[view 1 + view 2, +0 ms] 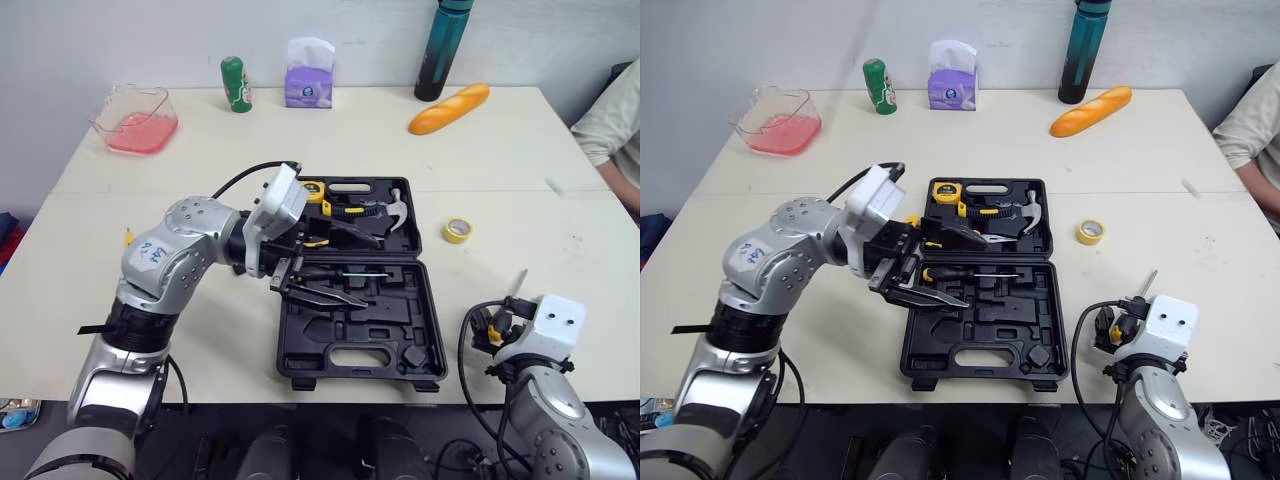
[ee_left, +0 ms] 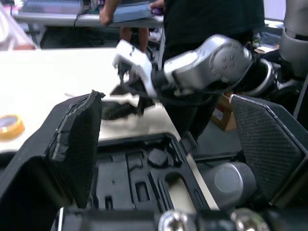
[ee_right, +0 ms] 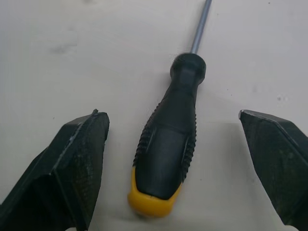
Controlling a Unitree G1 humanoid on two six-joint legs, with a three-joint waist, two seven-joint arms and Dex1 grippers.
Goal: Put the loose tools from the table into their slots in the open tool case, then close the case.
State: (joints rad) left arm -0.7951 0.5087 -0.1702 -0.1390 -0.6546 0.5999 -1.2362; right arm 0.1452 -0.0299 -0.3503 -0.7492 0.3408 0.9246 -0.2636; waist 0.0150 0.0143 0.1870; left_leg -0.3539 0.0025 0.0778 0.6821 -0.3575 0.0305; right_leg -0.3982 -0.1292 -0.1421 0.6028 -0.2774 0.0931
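Open tool case is sitting there with slots still free. Left gripper is hovering released over its front half. Right gripper is straddling the loose screwdriver right of the case, fingers spread, gripping nothing. Worry: the round handle is lying skewed, so an off-centre pinch could send it rolling.

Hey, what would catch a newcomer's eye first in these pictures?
The open black tool case lies in the middle of the table, with the left gripper reaching over it, fingers open. Near the front right edge, the right gripper stands open astride a black, yellow-capped screwdriver lying flat. An orange bread loaf lies at the back.
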